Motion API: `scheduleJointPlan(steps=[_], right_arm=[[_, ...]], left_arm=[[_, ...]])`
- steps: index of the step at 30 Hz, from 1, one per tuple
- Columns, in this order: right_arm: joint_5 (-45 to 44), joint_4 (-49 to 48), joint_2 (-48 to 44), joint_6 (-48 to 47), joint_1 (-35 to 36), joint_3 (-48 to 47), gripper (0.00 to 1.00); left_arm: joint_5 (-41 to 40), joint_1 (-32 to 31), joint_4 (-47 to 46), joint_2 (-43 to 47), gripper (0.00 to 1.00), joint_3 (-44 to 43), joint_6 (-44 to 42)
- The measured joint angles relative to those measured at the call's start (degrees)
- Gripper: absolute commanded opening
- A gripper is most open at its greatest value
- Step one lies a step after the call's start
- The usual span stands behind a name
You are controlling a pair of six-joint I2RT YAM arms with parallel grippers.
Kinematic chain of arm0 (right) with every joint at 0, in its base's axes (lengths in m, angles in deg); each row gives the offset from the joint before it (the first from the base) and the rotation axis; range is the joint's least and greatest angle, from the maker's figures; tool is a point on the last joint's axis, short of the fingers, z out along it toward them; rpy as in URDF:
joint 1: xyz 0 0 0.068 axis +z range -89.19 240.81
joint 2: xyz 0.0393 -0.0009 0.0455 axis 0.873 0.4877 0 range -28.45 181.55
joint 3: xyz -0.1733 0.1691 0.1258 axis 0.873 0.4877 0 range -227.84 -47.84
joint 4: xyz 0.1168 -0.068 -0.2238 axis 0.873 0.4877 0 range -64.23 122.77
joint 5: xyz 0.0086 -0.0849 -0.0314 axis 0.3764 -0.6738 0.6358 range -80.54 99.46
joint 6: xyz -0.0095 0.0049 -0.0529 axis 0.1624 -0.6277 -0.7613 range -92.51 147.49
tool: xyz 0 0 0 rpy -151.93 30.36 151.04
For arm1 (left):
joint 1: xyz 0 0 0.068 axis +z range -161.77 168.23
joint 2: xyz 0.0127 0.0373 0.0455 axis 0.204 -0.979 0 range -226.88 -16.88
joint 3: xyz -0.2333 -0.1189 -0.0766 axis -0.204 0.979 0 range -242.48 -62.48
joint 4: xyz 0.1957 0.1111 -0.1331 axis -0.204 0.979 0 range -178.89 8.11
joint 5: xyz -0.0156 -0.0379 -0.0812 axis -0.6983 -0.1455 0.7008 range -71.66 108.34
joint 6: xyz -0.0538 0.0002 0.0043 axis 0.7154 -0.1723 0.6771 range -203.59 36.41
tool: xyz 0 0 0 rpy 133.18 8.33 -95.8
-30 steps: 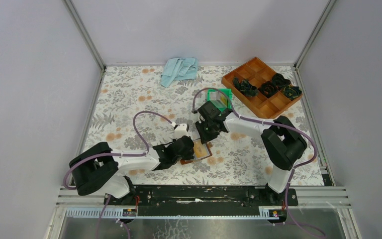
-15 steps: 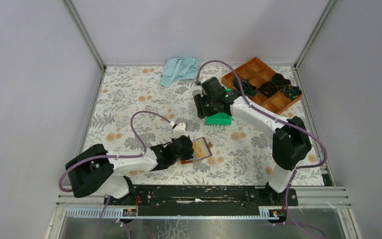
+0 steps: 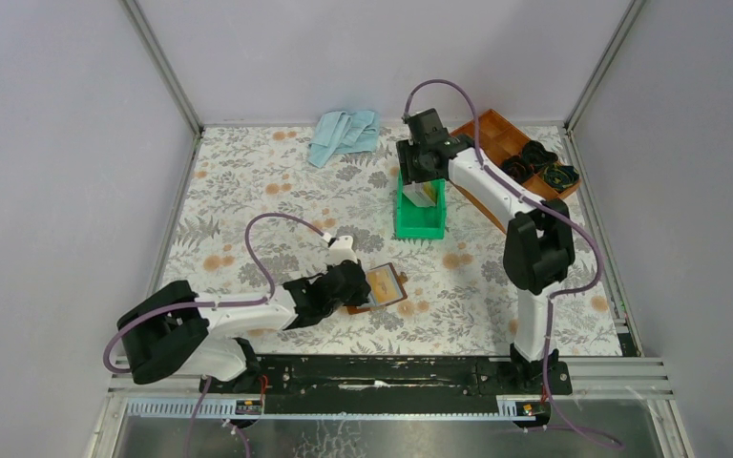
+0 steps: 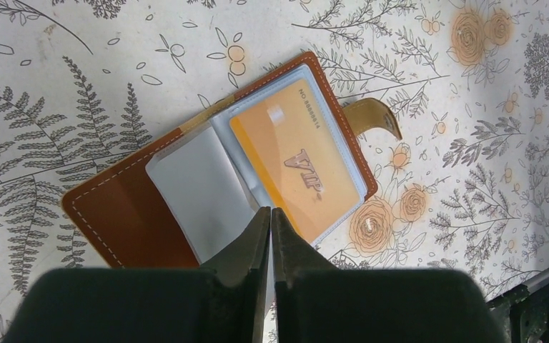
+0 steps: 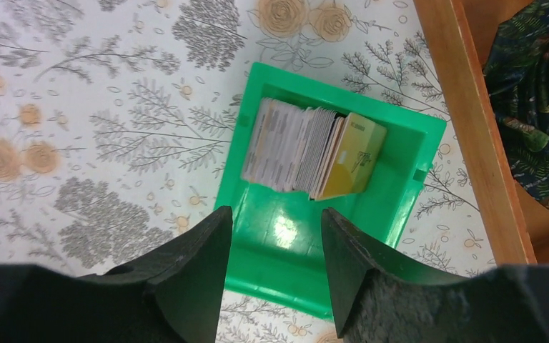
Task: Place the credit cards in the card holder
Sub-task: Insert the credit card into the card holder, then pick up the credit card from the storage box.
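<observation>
In the left wrist view the left claw point(image 4: 270, 211) has its pressed-together fingers point(image 4: 246, 243) over the lower edge of the clear sleeves point(image 4: 200, 186); whether they pinch a sleeve cannot be told. The near corner of the holder point(image 4: 114, 214) is lost behind the claw's body. From above, that claw covers the holder's left half, and the print on the gold card point(image 3: 383, 285) is too small to read. The right claw point(image 5: 275, 218) hides part of the far wall of the bin point(image 5: 400, 193). The cards point(image 5: 293, 146) there stand on edge, faces hidden but for the gold one at the end, count unclear. The tray point(image 5: 465, 107) and the dark fabric point(image 5: 536, 100) run off the right edge.
</observation>
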Motion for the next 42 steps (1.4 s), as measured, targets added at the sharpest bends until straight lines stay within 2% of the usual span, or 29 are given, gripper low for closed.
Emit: scheduleJointPlan(steps=[7, 16, 33, 37, 42], right_arm=[[-1.01, 1.81, 4.94, -0.17, -1.92, -1.90, 0.57], [-0.57, 2.12, 5.38, 0.04, -4.33, -1.88, 0.57], [10.10, -4.15, 7.63, 4.59, -8.79, 0.96, 0.55], [11.72, -5.38, 8.07, 5.27, -9.38, 0.96, 0.49], [13.51, -5.97, 8.22, 6.16, -9.53, 0.96, 0.33]], left_arm=[[0.00, 0.00, 0.20, 1.60, 0.15, 1.05, 0.00], [0.02, 0.00, 0.22, 1.90, 0.15, 1.57, 0.02], [0.02, 0.00, 0.22, 1.90, 0.15, 1.97, 0.00], [0.00, 0.00, 0.22, 1.90, 0.15, 1.97, 0.00], [0.02, 0.00, 0.22, 1.90, 0.15, 1.97, 0.00]])
